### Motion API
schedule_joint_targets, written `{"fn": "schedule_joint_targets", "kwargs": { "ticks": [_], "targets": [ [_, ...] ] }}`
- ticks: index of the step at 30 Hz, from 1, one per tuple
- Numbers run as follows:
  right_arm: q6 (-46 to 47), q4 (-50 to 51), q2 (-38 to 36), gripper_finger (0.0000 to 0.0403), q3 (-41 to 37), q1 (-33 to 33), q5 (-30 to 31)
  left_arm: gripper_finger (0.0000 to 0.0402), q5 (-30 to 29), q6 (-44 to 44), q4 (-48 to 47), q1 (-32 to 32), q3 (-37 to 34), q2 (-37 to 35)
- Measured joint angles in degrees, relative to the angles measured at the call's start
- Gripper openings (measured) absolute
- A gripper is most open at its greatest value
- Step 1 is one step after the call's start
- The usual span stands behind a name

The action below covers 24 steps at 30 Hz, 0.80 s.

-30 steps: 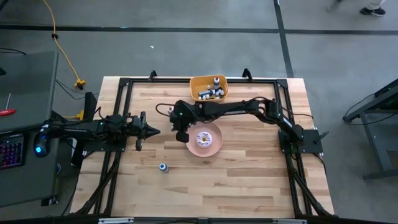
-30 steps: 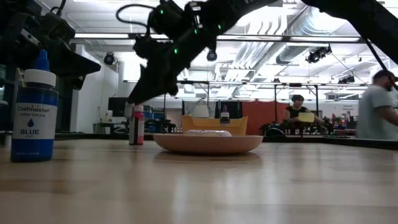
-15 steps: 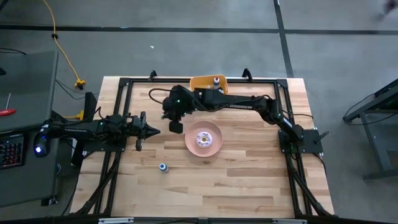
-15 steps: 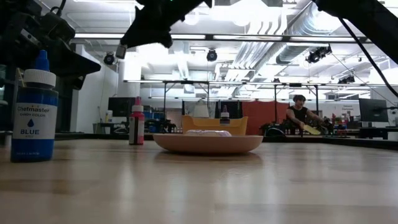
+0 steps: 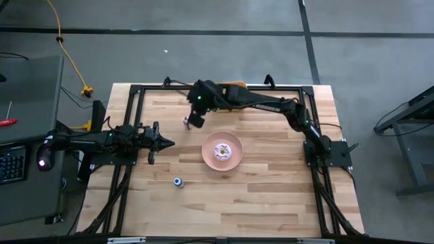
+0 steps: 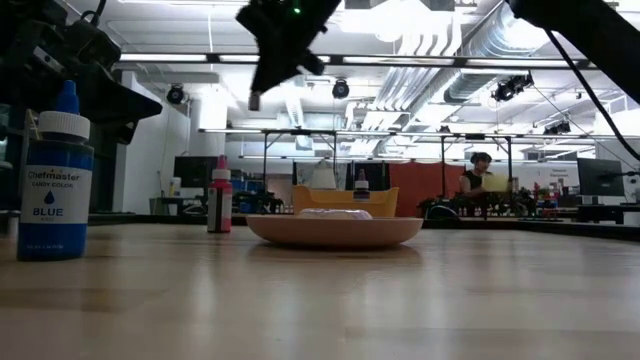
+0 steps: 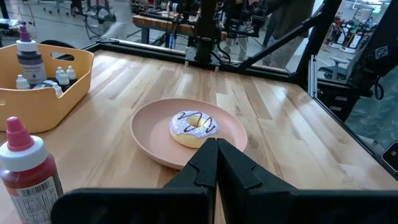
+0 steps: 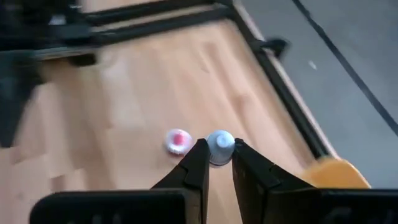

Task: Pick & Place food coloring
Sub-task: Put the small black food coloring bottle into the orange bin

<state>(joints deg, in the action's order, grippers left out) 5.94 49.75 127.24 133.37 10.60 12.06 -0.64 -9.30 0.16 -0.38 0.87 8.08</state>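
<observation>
Food coloring: small whitish bottle (image 8: 220, 145) pinched between the right gripper (image 8: 217, 163) fingers, cap showing, lifted off the table (image 5: 271, 183). In the high view the right gripper (image 5: 192, 120) hangs over the far-left part of the wood, near the orange bin (image 5: 234, 87), which the arm mostly covers. Red-capped bottle (image 8: 178, 139) stands upright on the table below the gripper; left wrist view shows it (image 7: 28, 168) close beside the bin (image 7: 62, 84), which holds more small bottles (image 7: 37, 71). Blue bottle (image 5: 178, 181) stands alone on the near-left table, well apart from the rest; upright in the low view (image 6: 55, 180). Pink plate (image 5: 222, 152) with doughnut (image 5: 222, 152) mid-table. Left gripper (image 5: 163, 142) waits at the left side, fingers pressed together, empty. A person (image 6: 482, 175) sits in the room behind.
</observation>
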Motion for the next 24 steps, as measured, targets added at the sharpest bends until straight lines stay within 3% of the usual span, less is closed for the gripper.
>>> {"fn": "schedule_joint_targets", "kwargs": {
  "ticks": [8,17,24],
  "targets": [
    [8.98,15.26,-4.23,0.0044,-0.44,4.03,15.36,0.0001,0.0,0.0,0.01,-0.01,0.02,0.0],
    [17.52,29.56,-6.67,0.0044,-0.49,7.73,21.18,0.0001,0.0,-0.01,0.02,-0.02,0.02,0.0],
    [20.73,33.97,-7.03,0.0044,-0.5,8.69,20.33,0.0001,-0.1,0.0,0.02,-0.01,0.02,0.0]
  ]
}}
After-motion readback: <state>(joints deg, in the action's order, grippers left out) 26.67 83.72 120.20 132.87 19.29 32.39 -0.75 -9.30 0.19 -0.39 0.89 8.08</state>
